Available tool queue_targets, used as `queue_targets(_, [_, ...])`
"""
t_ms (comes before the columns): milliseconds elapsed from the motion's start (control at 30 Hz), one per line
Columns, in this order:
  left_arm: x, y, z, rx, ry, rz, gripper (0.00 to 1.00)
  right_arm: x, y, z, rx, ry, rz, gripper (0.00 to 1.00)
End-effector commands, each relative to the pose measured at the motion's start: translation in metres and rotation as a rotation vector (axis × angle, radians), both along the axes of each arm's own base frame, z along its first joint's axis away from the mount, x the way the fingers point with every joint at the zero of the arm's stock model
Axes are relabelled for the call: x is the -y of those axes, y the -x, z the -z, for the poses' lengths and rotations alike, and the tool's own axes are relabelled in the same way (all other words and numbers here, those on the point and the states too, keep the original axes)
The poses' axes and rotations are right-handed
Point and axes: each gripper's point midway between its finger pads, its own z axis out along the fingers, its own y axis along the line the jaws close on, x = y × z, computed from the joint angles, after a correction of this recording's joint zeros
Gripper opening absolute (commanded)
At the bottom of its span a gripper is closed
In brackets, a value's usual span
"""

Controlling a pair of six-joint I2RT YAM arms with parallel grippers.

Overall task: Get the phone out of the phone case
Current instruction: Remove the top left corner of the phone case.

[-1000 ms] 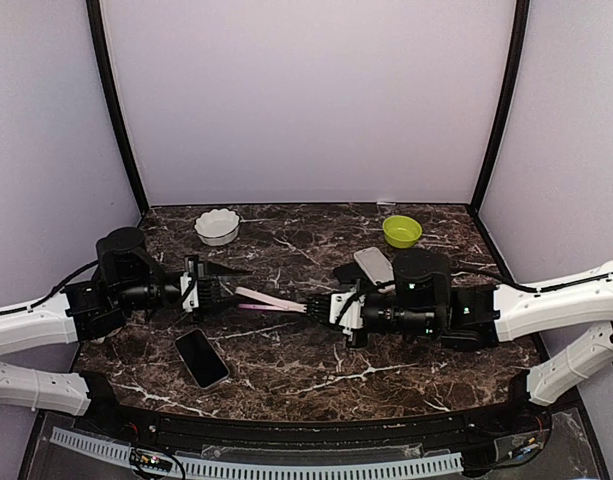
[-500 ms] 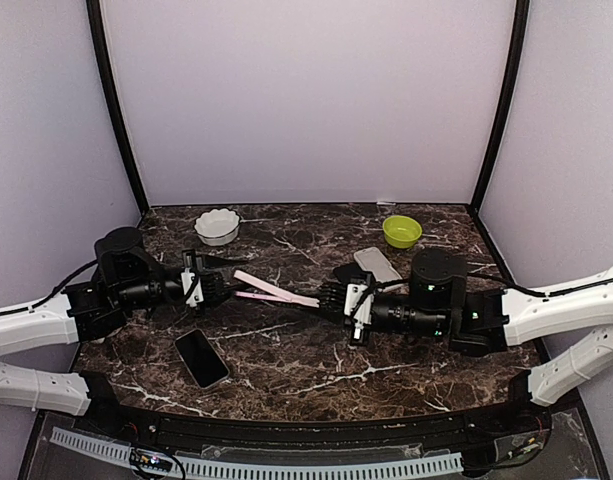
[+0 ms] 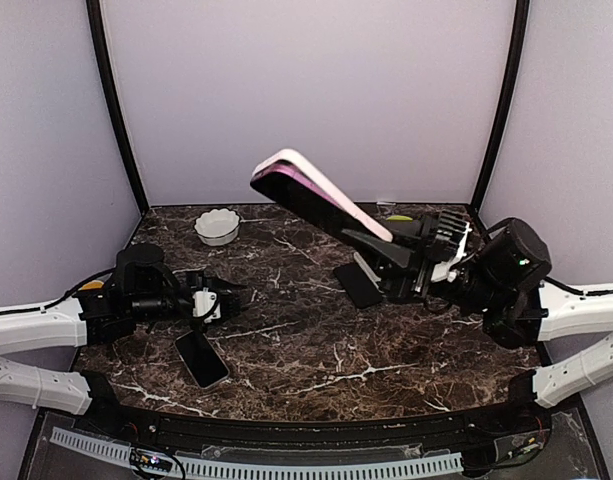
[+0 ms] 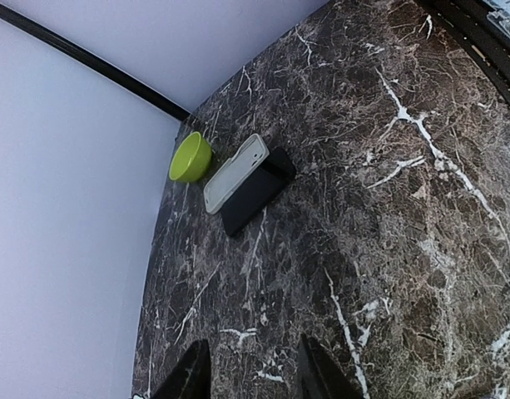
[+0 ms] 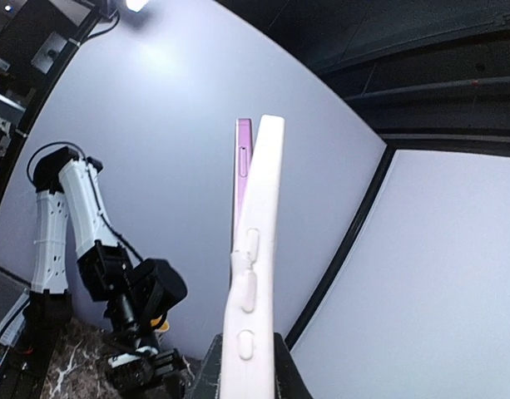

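My right gripper (image 3: pixel 386 245) is shut on the lower end of the white phone case (image 3: pixel 321 185) and holds it high above the table, slanting up to the left. The pink phone (image 3: pixel 286 187) still sits in the case. In the right wrist view the case (image 5: pixel 255 274) stands upright between the black fingers (image 5: pixel 206 370), and the phone's edge (image 5: pixel 243 166) shows apart from it near the top. My left gripper (image 3: pixel 226 297) is low over the table at the left, open, with nothing between its fingertips (image 4: pixel 192 374).
A black phone (image 3: pixel 201 358) lies near the left arm. A white case (image 4: pixel 235 173) and a dark phone (image 4: pixel 256 191) lie together mid-table beside a green bowl (image 4: pixel 190 157). A white bowl (image 3: pixel 217 226) stands at the back left.
The right arm has swung the cased phone up and to the right, off the left gripper's end. The left gripper has dropped lower and holds nothing.
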Motion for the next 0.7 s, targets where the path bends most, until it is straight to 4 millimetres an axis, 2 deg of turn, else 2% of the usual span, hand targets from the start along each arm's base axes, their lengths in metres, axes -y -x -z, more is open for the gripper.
queue_targets(0, [-0.004, -0.002, -0.007, 0.022, 0.007, -0.021, 0.37, 0.027, -0.001, -0.052, 0.038, -0.193, 0.024, 0.0])
queue_targets(100, [-0.004, 0.004, -0.011, 0.025, 0.018, 0.005, 0.36, 0.023, -0.021, -0.045, 0.008, -0.177, 0.122, 0.0])
queue_targets(200, [-0.002, 0.013, -0.016, 0.001, 0.04, 0.051, 0.35, 0.02, -0.05, -0.036, -0.043, -0.145, 0.264, 0.0])
queue_targets(367, [0.006, 0.038, -0.026, -0.076, 0.086, 0.176, 0.35, 0.004, -0.09, 0.001, -0.079, 0.011, 0.455, 0.0])
queue_targets(467, [0.01, 0.054, -0.041, -0.111, 0.148, 0.256, 0.34, -0.003, -0.095, 0.017, -0.099, 0.066, 0.448, 0.0])
queue_targets(567, [0.012, 0.063, -0.045, -0.134, 0.162, 0.301, 0.33, -0.022, -0.092, 0.041, -0.097, 0.199, 0.391, 0.0])
queue_targets(667, [0.012, 0.067, -0.042, -0.159, 0.15, 0.321, 0.31, -0.037, -0.081, 0.062, -0.082, 0.317, 0.306, 0.0])
